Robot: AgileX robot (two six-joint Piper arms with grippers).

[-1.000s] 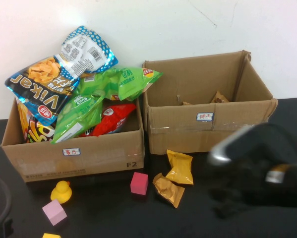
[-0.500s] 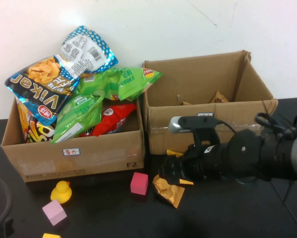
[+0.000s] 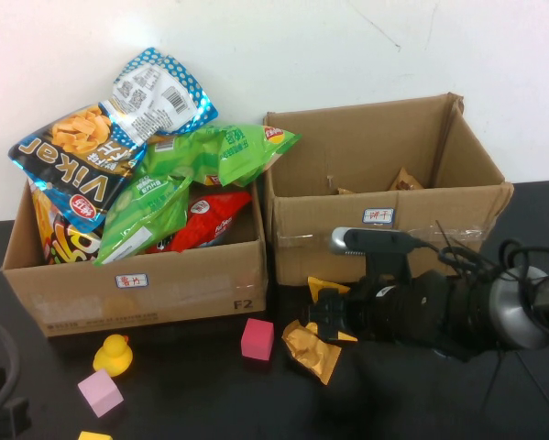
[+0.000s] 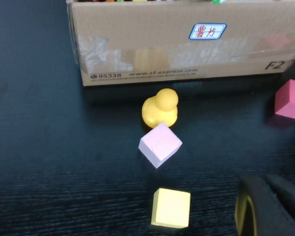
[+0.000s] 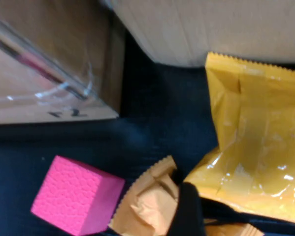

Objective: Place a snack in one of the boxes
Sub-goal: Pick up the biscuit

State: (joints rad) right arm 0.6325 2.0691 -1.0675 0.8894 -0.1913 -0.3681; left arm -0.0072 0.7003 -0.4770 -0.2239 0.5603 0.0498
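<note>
A dark bench point(image 3: 192, 403) is carrying two cardboard boxes against a white wall, and the yellow snack packet point(image 5: 250, 147) is lying in front of the right box point(image 3: 384, 197), touching a crumpled orange packet point(image 3: 311, 351). The right gripper point(image 3: 322, 316), out beyond the packets a second ago, has swept in and is now settling low over the yellow one, so a pickup looks imminent, with its jaws standing wide open. The left gripper point(image 4: 265, 209) is idling near the pink cube point(image 4: 160, 144), yellow cube point(image 4: 171, 208) and duck point(image 4: 160, 107), though how its jaws are standing is unclear.

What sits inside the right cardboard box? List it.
Inside the right cardboard box, two small brown snack packets show near the back wall; the front wall hides the floor. The right gripper is outside.
</note>
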